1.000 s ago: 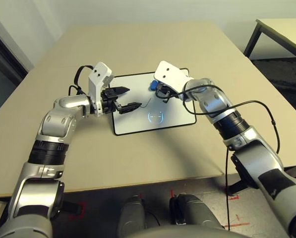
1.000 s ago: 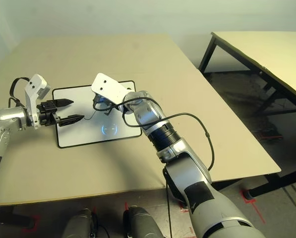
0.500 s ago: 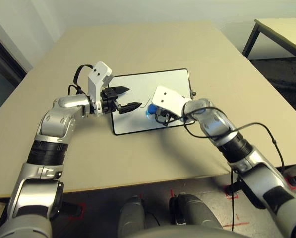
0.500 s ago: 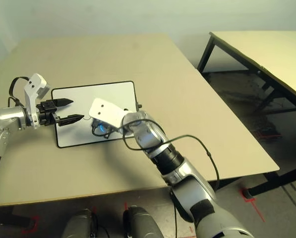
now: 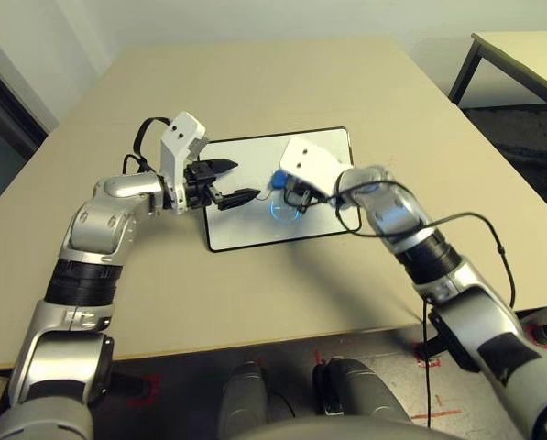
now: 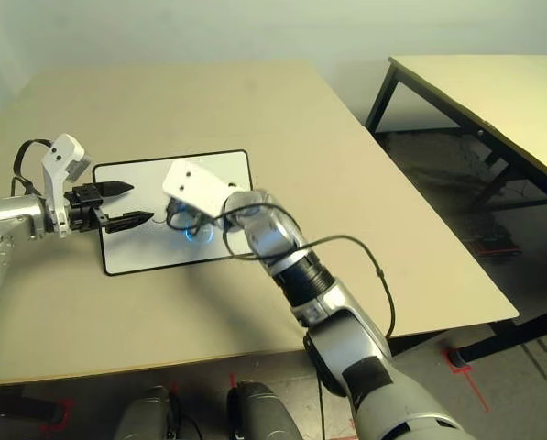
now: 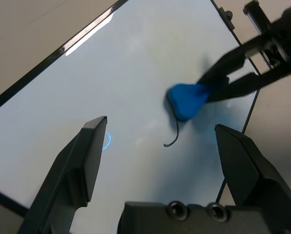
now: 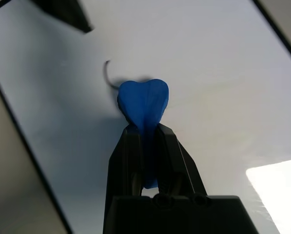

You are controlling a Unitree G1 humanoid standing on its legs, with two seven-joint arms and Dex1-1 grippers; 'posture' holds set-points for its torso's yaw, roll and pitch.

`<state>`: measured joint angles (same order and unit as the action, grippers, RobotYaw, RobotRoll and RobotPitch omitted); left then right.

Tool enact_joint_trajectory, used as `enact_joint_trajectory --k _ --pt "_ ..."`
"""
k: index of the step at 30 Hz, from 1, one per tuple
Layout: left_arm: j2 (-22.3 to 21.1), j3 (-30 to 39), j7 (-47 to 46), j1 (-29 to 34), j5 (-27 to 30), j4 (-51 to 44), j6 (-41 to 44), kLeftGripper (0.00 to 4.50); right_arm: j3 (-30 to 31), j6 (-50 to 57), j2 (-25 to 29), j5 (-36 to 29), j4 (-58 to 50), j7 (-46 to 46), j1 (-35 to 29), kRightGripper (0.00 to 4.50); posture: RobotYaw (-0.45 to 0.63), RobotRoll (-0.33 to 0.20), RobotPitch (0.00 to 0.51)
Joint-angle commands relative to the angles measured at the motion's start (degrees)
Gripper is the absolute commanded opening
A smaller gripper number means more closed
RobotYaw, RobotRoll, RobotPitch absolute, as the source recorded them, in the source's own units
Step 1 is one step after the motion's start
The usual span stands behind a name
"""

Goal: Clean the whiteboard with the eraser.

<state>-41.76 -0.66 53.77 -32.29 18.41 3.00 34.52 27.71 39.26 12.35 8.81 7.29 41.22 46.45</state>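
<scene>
Black line — left wrist view, beside eraser (image 7: pixel 186 101).

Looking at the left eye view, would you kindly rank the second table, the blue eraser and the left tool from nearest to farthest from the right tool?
1. Blue eraser: held in the right tool.
2. Left tool: to the left, over the whiteboard.
3. Second table: far off, beyond on the right.

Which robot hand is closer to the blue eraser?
The right. Its fingers pinch the eraser; the left hand is off to the eraser's left, not touching it.
</scene>
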Motion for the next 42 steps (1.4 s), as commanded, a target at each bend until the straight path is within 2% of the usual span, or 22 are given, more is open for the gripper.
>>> enact_joint_trajectory --k 1,4,9,12,23,26,35,38,42 --pt "-0.6 0.3 0.3 0.3 0.2 -0.8 0.6 4.50 1.5 0.4 0.3 0.5 -0.1 0.6 -0.9 0.29 -0.01 0.000 0.047" --pt "-0.8 0.4 0.2 0.6 0.3 -1.4 0.9 4.50 0.9 -0.7 0.0 0.6 2.2 0.2 0.0 0.29 0.00 0.000 0.048" --pt "-1.8 0.6 0.7 1.9 0.5 -2.5 1.7 4.50 -2.9 -5.3 -1.9 0.3 11.7 -2.7 6.6 0.29 0.01 0.000 0.048" --pt "-2.5 0.7 0.9 2.8 0.6 -3.3 2.3 4.50 -3.6 -6.9 -2.6 0.2 14.4 -3.2 8.1 0.29 0.02 0.000 0.048" --pt "-3.8 0.9 1.3 3.2 1.0 -3.9 3.1 4.50 2.7 -3.1 -1.0 1.8 2.8 1.1 -2.4 0.28 0.02 0.000 0.056" --pt "-4.1 0.9 1.3 3.1 1.0 -3.9 3.1 4.50 2.5 -3.6 -1.2 1.9 4.4 0.6 -1.8 0.28 0.03 0.000 0.059" --pt "-4.4 1.1 0.8 4.3 1.6 -5.2 3.8 4.50 -2.5 -9.0 -3.3 1.3 16.7 -2.8 7.6 0.28 0.03 0.000 0.062" --pt "-4.4 1.1 0.7 4.6 1.8 -5.4 3.9 4.50 -1.9 -9.0 -3.8 1.3 15.9 -2.2 7.2 0.28 0.03 0.000 0.062" --pt "-4.4 1.0 0.5 4.7 2.0 -5.6 4.1 4.50 0.9 -6.9 -4.2 1.6 10.4 -0.3 3.3 0.28 0.04 0.000 0.065"
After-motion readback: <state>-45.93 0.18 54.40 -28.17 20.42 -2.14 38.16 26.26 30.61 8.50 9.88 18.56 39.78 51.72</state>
